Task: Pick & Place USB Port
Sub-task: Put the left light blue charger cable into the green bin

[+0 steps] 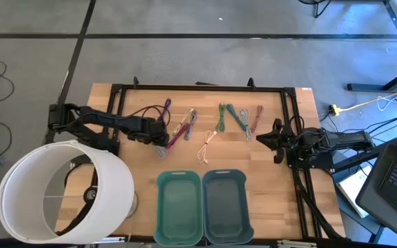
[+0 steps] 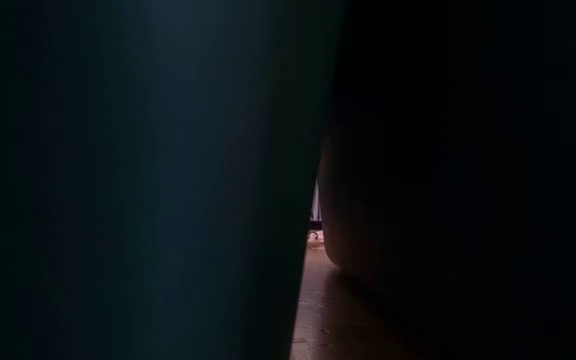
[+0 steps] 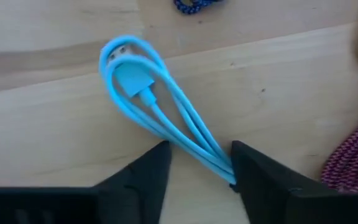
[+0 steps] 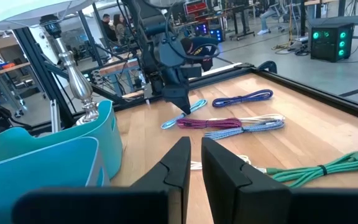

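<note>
While my left end effector (image 3: pixel 199 163) stands low over the table (image 3: pixel 278 93), its fingers (image 3: pixel 151 171) parted astride the light blue USB cable (image 3: pixel 143 93), the loop lies just ahead. Farther off, my right end effector (image 4: pixel 194 155) waits with fingers nearly together beside the reddish cable.

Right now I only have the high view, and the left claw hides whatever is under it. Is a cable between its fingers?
Observer: Yes. The left wrist view shows a light blue cable running between the open fingers of the left claw.
Operator: Centred in the gap?
Observer: No, its strands lie against one finger, apart from the other.
Operator: What's under that white lampshade?
Observer: The right wrist view shows the lamp's metal stem standing just behind the teal bin.
</note>
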